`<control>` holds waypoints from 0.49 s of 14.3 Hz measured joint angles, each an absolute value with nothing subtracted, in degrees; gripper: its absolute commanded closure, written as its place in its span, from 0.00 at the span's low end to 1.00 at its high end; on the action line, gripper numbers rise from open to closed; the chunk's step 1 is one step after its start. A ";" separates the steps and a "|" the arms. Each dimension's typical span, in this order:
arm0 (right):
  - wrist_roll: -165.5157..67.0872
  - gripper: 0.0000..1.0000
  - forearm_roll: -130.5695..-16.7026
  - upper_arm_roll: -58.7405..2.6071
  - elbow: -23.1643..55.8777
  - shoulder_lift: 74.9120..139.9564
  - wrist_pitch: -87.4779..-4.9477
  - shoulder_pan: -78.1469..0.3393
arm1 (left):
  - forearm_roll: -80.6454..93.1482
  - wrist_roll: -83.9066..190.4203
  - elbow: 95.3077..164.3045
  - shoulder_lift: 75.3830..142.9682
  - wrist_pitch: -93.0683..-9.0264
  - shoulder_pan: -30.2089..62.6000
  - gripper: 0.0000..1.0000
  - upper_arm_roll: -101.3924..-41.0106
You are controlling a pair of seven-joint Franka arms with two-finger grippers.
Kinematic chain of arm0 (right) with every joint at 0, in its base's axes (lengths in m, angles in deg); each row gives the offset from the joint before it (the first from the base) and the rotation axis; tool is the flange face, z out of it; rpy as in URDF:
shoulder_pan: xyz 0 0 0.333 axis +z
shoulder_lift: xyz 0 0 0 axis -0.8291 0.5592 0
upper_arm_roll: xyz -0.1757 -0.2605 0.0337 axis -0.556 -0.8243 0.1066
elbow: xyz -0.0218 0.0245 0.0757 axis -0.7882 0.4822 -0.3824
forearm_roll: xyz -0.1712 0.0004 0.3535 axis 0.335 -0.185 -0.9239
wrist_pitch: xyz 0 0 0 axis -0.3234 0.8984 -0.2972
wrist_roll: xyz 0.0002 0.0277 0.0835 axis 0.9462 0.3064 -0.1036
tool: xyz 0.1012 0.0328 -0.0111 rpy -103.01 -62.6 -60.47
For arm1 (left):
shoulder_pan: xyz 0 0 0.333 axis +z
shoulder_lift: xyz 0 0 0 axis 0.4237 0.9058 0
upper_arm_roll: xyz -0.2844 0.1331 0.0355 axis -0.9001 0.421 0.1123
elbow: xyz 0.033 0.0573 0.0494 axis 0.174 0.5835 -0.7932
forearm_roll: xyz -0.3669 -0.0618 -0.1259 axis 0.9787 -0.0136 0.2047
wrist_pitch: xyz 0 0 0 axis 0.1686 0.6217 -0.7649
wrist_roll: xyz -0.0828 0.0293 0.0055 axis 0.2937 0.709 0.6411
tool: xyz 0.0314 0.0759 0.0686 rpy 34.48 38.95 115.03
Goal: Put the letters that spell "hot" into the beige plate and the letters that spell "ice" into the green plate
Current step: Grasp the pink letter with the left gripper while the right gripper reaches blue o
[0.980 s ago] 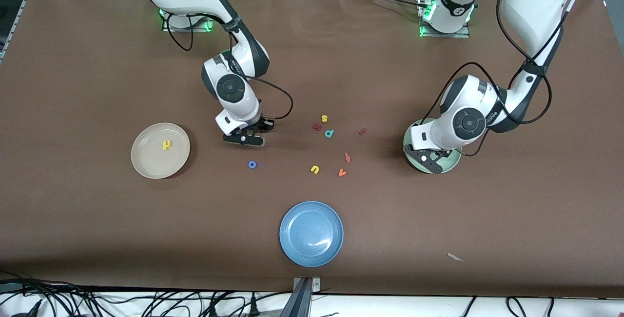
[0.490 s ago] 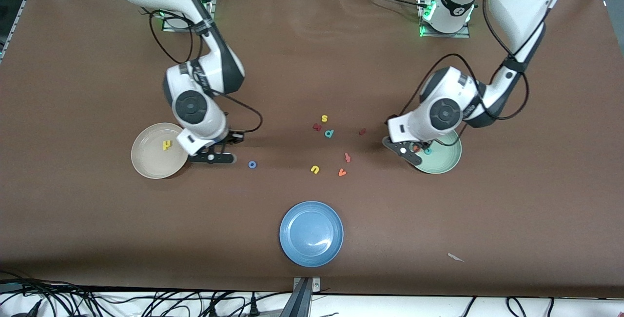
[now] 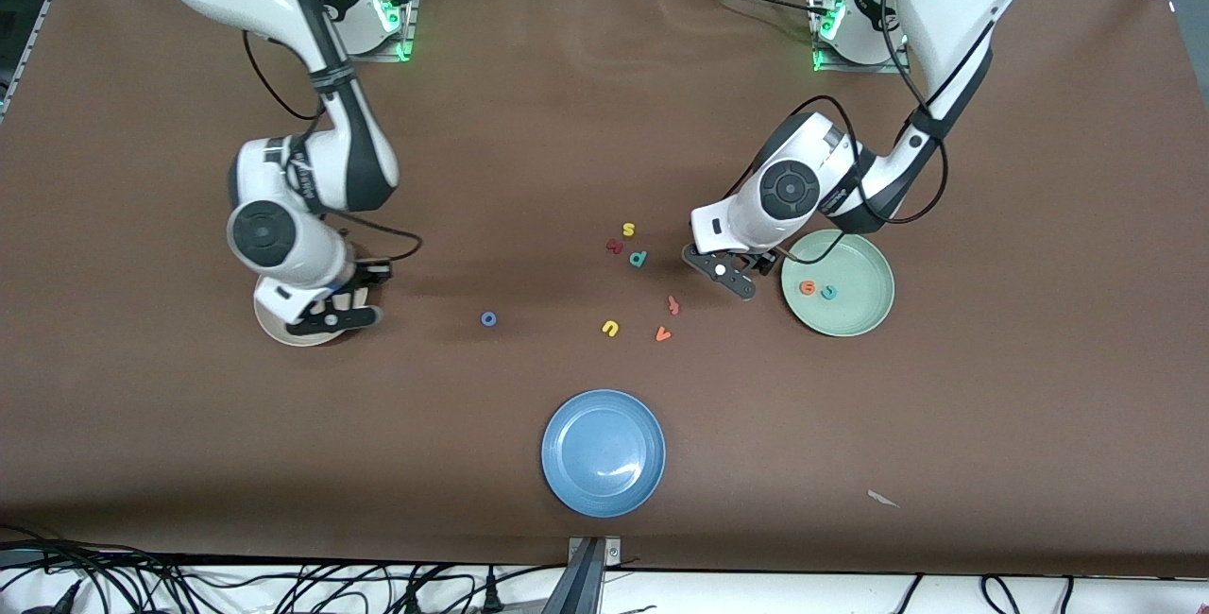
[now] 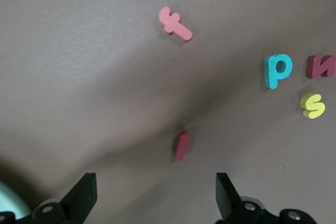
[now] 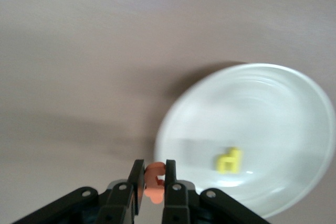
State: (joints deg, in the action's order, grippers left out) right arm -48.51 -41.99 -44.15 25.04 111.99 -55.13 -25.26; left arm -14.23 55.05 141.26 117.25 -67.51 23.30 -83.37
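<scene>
Your right claw (image 5: 153, 182) is pinched on the orange "t" (image 5: 154, 181) and hangs over the rim of the beige plate (image 5: 273, 103), where the yellow "h" (image 5: 229, 160) already lies. Carry it a little farther in, toward the middle of the plate, before you let go; released at the rim, such a light foam piece could well tip out onto the counter (image 3: 142, 425). Lower it close to the plate floor and drop it beside the "h", not on top of it. Your left claw (image 4: 152, 195) stands spread wide above the dark red "i" (image 4: 181, 145), which rests on the counter between the green plate (image 3: 874, 307) and the teal "p" (image 4: 276, 70). Centre the bar between the fingers, come straight down, and close across its narrow width. The orange "e" (image 3: 808, 288) and teal "c" (image 3: 828, 292) lie in the green plate. The blue "o" (image 3: 488, 318) is left on the counter, between the beige plate and the yellow "u" (image 3: 610, 328).
</scene>
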 measured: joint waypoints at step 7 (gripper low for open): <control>-58.30 0.00 -49.91 -47.68 32.90 111.79 -64.54 -25.84 | -27.61 39.82 141.27 119.99 -68.18 18.73 0.16 -83.23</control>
